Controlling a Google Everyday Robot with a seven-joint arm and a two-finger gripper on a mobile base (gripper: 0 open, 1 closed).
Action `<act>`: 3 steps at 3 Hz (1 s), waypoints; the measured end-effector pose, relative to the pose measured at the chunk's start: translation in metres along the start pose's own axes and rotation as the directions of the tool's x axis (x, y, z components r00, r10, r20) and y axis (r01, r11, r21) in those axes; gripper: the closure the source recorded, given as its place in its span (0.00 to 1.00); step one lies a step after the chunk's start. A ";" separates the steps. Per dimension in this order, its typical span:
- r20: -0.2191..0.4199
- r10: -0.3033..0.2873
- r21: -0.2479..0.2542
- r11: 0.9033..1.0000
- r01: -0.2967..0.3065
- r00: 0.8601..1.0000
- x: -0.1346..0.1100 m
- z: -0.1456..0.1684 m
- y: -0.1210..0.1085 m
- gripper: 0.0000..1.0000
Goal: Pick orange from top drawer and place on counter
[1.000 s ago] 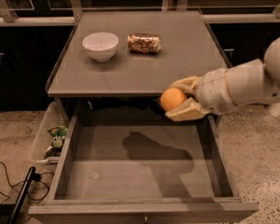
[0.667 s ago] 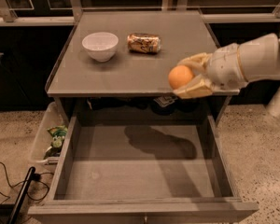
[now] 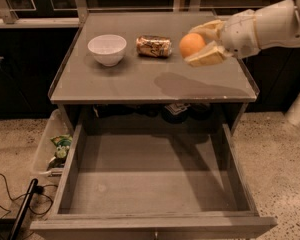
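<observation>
The orange [image 3: 191, 45] is held between the pale fingers of my gripper [image 3: 199, 45], which reaches in from the right. It hangs in the air above the right half of the grey counter [image 3: 140, 81], casting a shadow on the counter below it. The gripper is shut on the orange. The top drawer [image 3: 155, 181] stands pulled open below the counter, and its flat grey bottom shows nothing inside.
A white bowl [image 3: 107, 49] and a crushed tan-and-brown can [image 3: 153, 46] sit on the counter's back part, left of the orange. A clear plastic bin [image 3: 52, 149] with small items stands on the floor at the left. A black cable [image 3: 20, 214] lies on the speckled floor.
My gripper has lifted the orange up from above the drawer and moved it back over the counter's right side.
</observation>
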State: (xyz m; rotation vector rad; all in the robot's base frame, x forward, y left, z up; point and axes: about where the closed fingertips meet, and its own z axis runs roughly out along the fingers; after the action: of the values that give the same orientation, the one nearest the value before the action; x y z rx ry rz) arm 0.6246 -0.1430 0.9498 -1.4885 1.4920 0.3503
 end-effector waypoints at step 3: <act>-0.151 0.118 0.013 0.993 -0.118 0.981 0.068 0.055 -0.032 1.00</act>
State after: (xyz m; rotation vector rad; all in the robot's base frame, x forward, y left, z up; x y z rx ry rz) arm 0.6902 -0.1488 0.8839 -1.4538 1.7058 0.3095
